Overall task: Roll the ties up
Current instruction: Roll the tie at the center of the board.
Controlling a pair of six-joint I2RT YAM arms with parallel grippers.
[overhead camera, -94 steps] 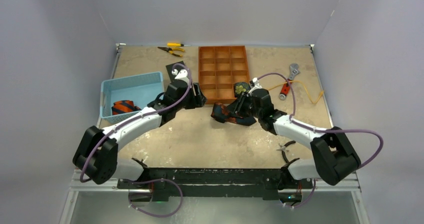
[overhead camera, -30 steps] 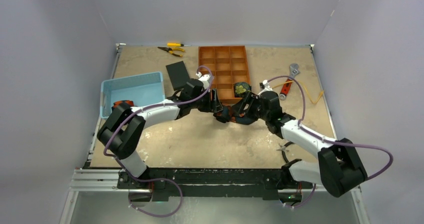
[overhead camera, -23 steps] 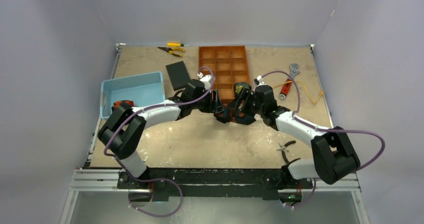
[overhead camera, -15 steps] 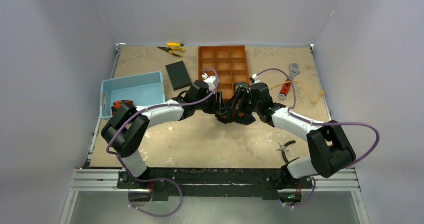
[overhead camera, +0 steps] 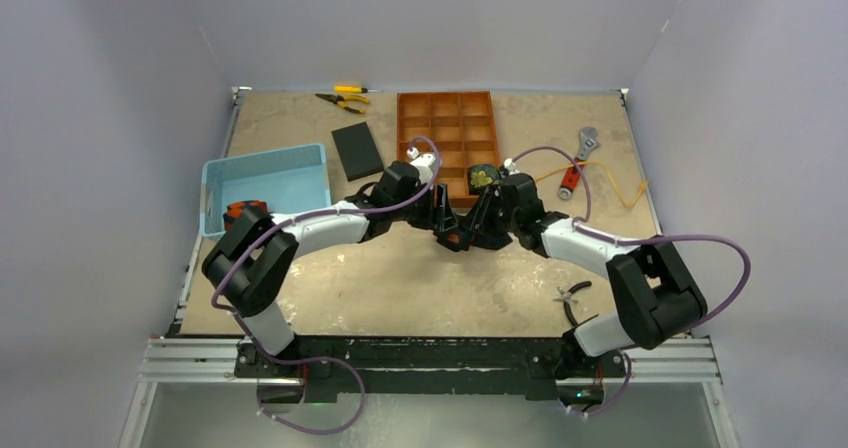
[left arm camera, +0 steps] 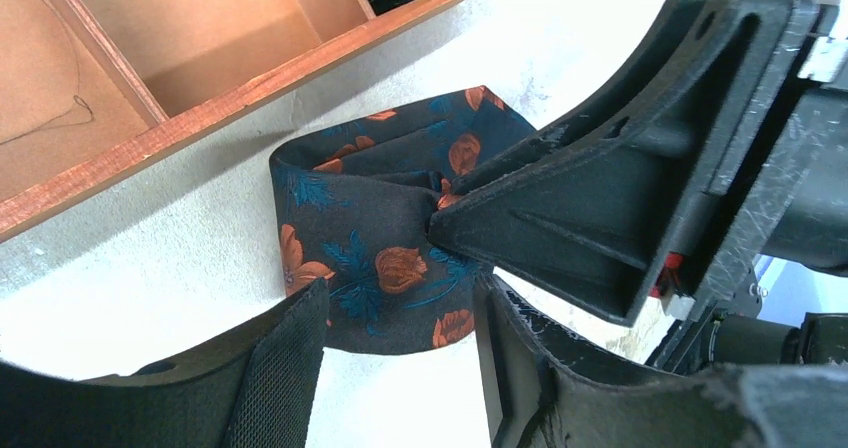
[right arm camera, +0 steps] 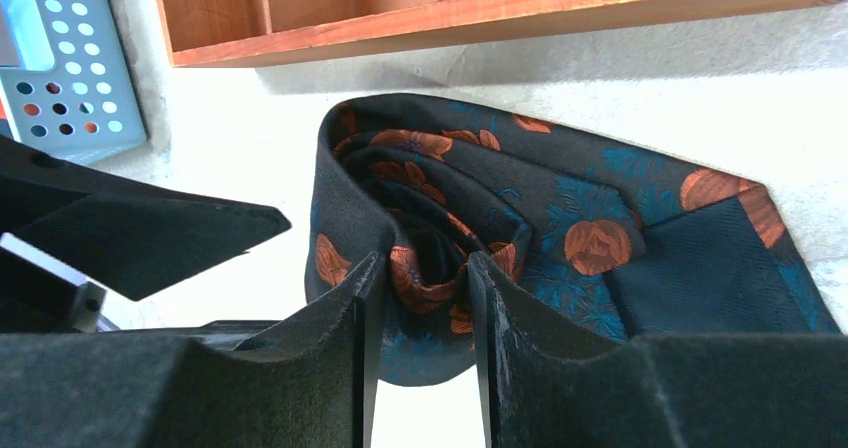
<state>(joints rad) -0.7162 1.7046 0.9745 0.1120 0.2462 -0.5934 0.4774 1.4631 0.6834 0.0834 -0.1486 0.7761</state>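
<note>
Our right gripper (right arm camera: 420,288) is clamped on the coiled core of the floral tie (right arm camera: 600,238), which lies on the tabletop (right arm camera: 250,168) just before the orange tray (right arm camera: 480,13). Our left gripper (left arm camera: 400,313) straddles the tie's outer edge, jaws apart, and we cannot tell whether it grips. We should wind slowly, with the layers taut and aligned.

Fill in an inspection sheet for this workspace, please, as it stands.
Surface: sandy tabletop.
Job's things: floral tie part-rolled beside the orange tray; green-gold rolled tie in the tray; orange-marked rolled tie in the blue basket.
Clutter: black pad, pliers, wrench, yellow cord.
Grippers: left gripper, jaws apart astride the floral tie's edge; right gripper, jaws pinching its rolled core.
Cables: purple cables looping over both arms.
Surroundings: plain grey walls.
</note>
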